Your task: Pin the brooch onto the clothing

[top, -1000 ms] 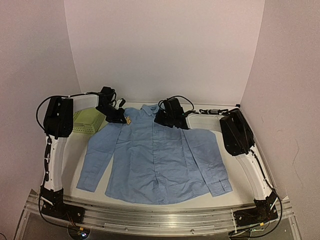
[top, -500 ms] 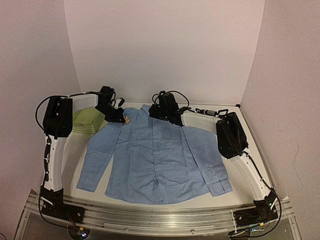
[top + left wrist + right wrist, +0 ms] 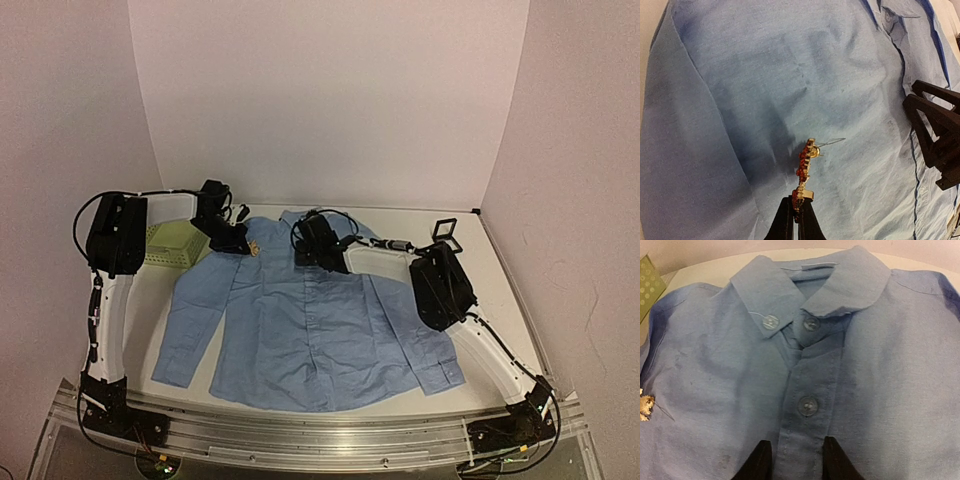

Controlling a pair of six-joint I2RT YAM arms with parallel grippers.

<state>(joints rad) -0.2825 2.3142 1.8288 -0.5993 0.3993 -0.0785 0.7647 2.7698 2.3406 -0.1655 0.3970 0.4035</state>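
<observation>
The clothing (image 3: 310, 320), a light blue button-up shirt, lies flat with its collar toward the back wall. My left gripper (image 3: 796, 206) hovers just above the shirt's chest left of the collar, shut on the lower end of the brooch (image 3: 805, 167). The brooch is tiny, gold with orange-red stones, and its thin pin sticks out sideways close to the fabric. It also shows in the top view as the brooch (image 3: 256, 247) and at the left edge of the right wrist view as the brooch (image 3: 645, 407). My right gripper (image 3: 792, 457) is open over the button placket just below the collar, one finger on each side.
A pale green basket (image 3: 175, 243) sits at the back left beside the shirt's shoulder. A small black square frame (image 3: 445, 230) lies at the back right near the wall. The right gripper's black fingers (image 3: 935, 145) stand close to the right of the brooch.
The right arm has swung left from the right of the collar to the placket, and its jaws have opened. The black frame now shows. The left gripper has held still.
</observation>
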